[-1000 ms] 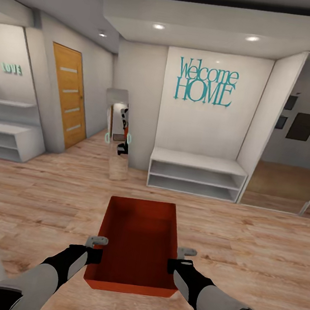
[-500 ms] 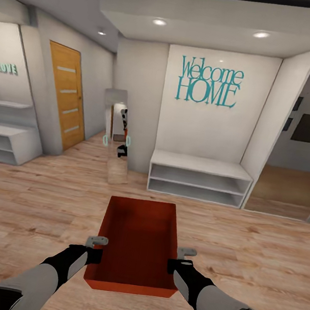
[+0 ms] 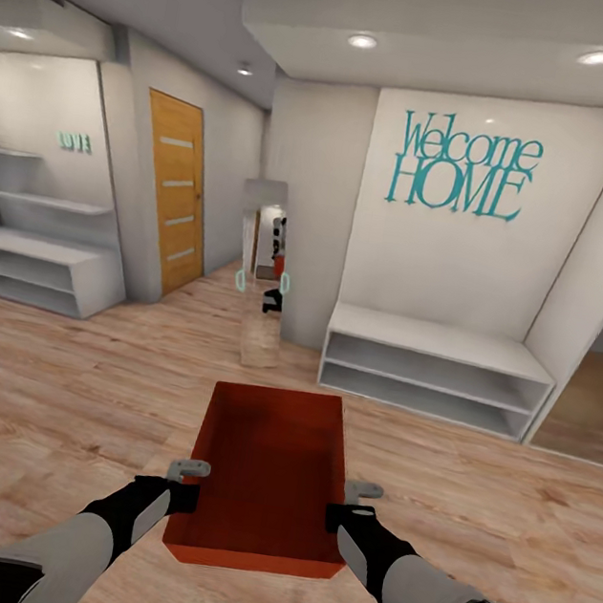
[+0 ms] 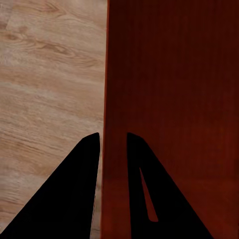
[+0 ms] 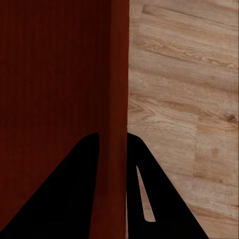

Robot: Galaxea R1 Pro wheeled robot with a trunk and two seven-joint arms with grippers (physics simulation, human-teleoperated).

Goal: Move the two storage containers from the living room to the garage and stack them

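Light wood plank floor [image 3: 58, 381] throughout. White low bench shelf [image 3: 432, 365] against the wall ahead, teal "Welcome HOME" lettering [image 3: 464, 169] above it. Tall mirror [image 3: 265, 272] just left of the bench, leaning on the wall corner. Honey wood door [image 3: 175, 191] further left. White open shelving [image 3: 44, 249] at far left, small teal "LOVE" sign [image 3: 74, 142] above. Recessed ceiling lights [image 3: 362, 41].

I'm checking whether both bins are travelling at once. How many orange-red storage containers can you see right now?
1. A single storage container is held out in front, the left claw on one side wall and the right claw on the other, above wood flooring. The second may be elsewhere.
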